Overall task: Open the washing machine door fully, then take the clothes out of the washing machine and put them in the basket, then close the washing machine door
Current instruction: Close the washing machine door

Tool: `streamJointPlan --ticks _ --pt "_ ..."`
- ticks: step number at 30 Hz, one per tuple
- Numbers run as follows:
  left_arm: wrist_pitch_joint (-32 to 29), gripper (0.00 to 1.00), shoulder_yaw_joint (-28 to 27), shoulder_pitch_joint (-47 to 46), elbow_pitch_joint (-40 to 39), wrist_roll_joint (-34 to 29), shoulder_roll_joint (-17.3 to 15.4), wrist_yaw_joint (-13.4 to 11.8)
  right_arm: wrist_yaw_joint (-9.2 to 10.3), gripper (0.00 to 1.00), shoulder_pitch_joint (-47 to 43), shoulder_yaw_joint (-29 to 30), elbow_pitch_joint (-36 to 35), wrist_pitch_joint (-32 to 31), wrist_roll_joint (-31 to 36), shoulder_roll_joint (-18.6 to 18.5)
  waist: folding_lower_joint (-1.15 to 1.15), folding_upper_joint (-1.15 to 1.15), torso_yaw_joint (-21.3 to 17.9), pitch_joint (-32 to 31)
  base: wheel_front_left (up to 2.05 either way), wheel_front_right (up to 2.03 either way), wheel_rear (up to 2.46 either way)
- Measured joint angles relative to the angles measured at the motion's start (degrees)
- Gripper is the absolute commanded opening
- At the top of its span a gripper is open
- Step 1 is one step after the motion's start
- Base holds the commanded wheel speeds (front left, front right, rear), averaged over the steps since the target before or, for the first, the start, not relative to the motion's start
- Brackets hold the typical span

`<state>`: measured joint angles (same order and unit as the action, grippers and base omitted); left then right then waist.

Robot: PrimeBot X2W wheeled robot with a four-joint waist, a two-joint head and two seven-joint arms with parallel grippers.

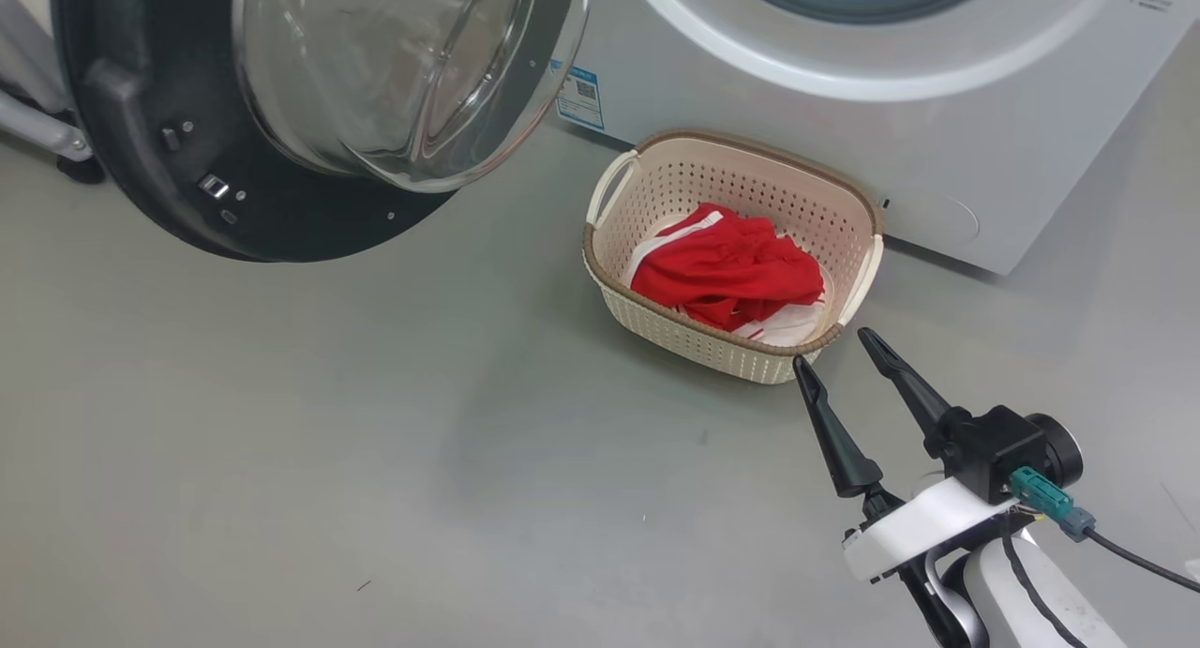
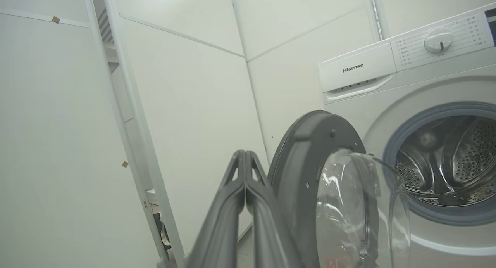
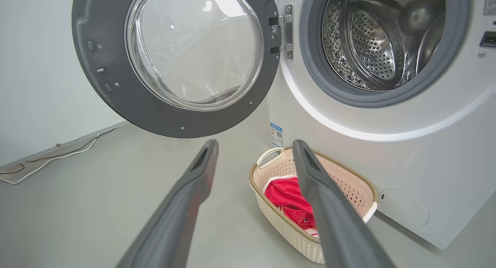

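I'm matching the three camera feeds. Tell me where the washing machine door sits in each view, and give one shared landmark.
Head view: washing machine door at upper left, swung open.
Left wrist view: door at lower centre, seen nearly edge-on.
Right wrist view: door at upper left, glass facing the camera.
Shared landmark: the grey rubber ring, right of the door.

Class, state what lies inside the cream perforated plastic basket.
Crumpled red clothes with white trim lie in the cream perforated plastic basket; whatever lies beneath them is covered.
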<state>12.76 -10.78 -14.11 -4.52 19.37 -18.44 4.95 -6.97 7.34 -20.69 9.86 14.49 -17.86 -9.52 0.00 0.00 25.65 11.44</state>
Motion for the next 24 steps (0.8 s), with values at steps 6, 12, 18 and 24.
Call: streamJointPlan --ticks 6,12,18,24 --pt "-4.20 0.00 -6.17 -6.59 3.32 7.15 -3.25 0.23 -0.01 1.00 0.99 -0.60 -0.58 -0.04 0.46 -0.46 0.00 0.00 -2.34 2.00 0.00 0.00 0.00" --pt "-11.69 0.00 -13.70 -14.99 14.13 18.39 -4.39 -0.73 -0.01 1.00 1.86 -1.36 -0.65 -0.05 0.69 -1.26 0.00 0.00 -6.22 4.42 0.00 0.00 0.00" --pt "-19.70 0.00 -21.00 -20.26 25.54 27.37 -4.30 -6.19 -0.01 1.00 2.87 -2.03 -0.64 -0.05 0.71 -1.51 0.00 0.00 -9.56 6.08 0.00 0.00 0.00" --pt "-24.10 0.00 -29.28 -25.05 32.87 34.64 -4.30 -11.29 -0.02 1.00 3.37 -2.56 -0.56 -0.05 0.70 -1.35 0.00 0.00 -12.77 7.29 0.00 0.00 0.00"
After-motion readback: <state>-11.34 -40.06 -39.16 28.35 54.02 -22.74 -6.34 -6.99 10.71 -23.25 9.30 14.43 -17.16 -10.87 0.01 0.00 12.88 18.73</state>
